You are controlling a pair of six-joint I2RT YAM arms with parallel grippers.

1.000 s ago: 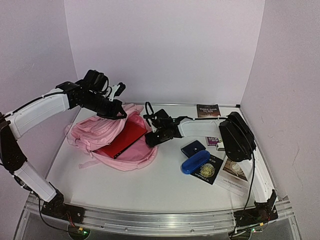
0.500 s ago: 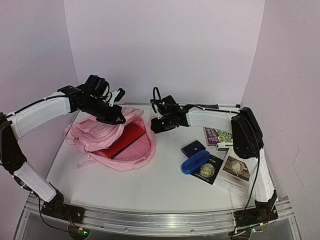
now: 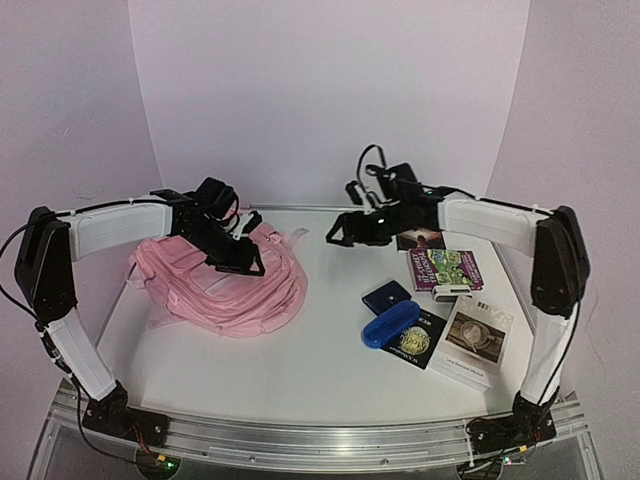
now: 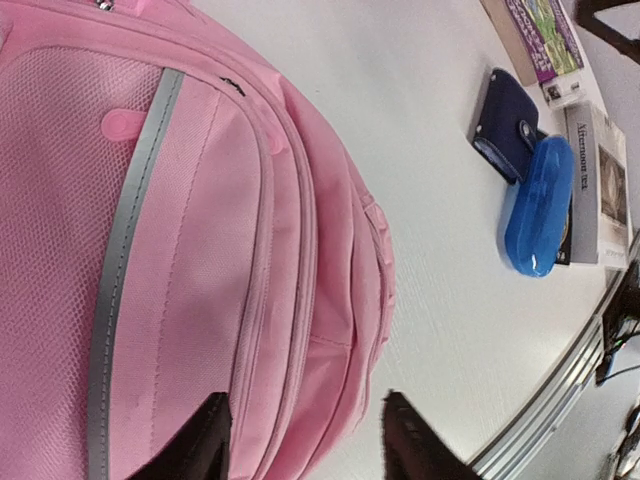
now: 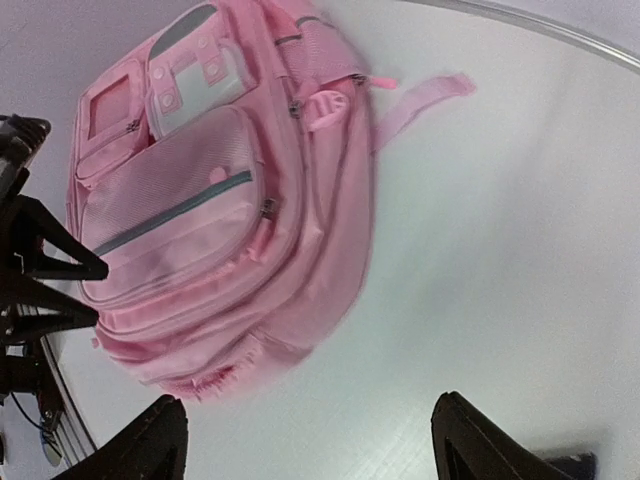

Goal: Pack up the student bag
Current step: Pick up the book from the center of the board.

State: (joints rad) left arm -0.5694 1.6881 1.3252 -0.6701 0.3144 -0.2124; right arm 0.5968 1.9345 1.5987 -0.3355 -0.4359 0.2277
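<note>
The student bag (image 3: 228, 282) is a soft pink backpack lying flat at the left of the table, its flap down and its inside hidden. My left gripper (image 3: 243, 264) hovers over the bag's upper right part. In the left wrist view this gripper (image 4: 305, 445) is open, its dark fingertips (image 4: 205, 440) apart above the bag's (image 4: 180, 250) zipped edge, holding nothing. My right gripper (image 3: 340, 232) is raised at the back centre, away from the bag. It (image 5: 320, 440) is wide open and empty, looking down on the bag (image 5: 220, 200) and bare table.
On the right lie a navy wallet (image 3: 386, 295), a blue glasses case (image 3: 390, 324), a black booklet (image 3: 415, 342), a coffee magazine (image 3: 475, 340), a green-purple book (image 3: 444, 270) and a dark book (image 3: 420, 238) by the back wall. A strap (image 3: 300, 236) trails behind the bag.
The bag's flap has dropped and the red book seen inside is now covered. My left gripper let go and opened. My right arm pulled back to the right, rose and opened wide.
</note>
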